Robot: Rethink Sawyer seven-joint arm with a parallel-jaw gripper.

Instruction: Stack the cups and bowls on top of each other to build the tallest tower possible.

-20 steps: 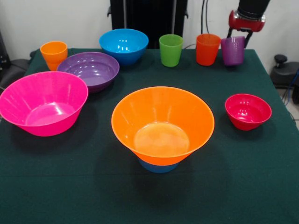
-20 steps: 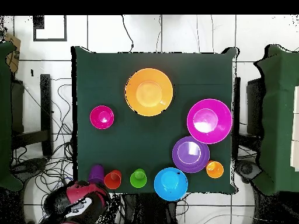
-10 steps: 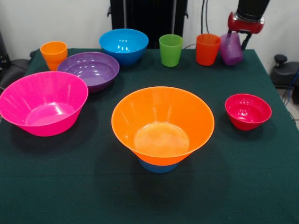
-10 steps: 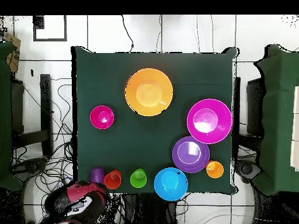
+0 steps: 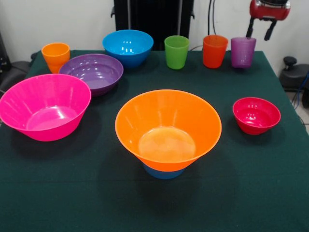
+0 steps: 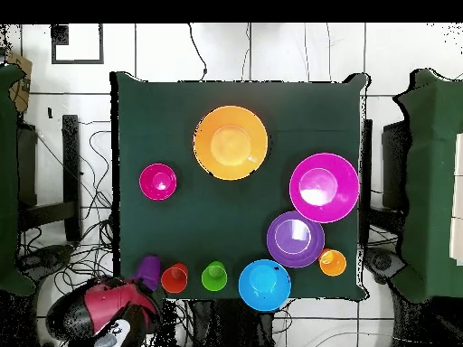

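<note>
The tower is the large orange bowl point(image 5: 168, 126) point(image 6: 231, 142) sitting on the small light-blue bowl point(image 5: 163, 172). The purple cup point(image 5: 242, 52) point(image 6: 148, 268) lies on its side at the far right of the cup row, beside the red-orange cup point(image 5: 215, 50) point(image 6: 174, 278) and the green cup point(image 5: 176, 51) point(image 6: 214, 276). My gripper point(image 5: 259, 35) is open and empty, above and just behind the purple cup. The yellow-orange cup point(image 5: 56, 56), blue bowl point(image 5: 128, 47), purple bowl point(image 5: 91, 72), pink bowl point(image 5: 44, 106) and red bowl point(image 5: 256, 115) stand apart on the table.
The green table point(image 5: 251, 193) ends just behind the cup row. The robot's black pedestal point(image 5: 153, 17) stands behind the blue bowl. In the overhead view the red arm point(image 6: 104, 310) hangs over the table's corner by the purple cup.
The gripper let go of the purple cup, which was held tilted and now lies on its side. The gripper rose and drew back to the right.
</note>
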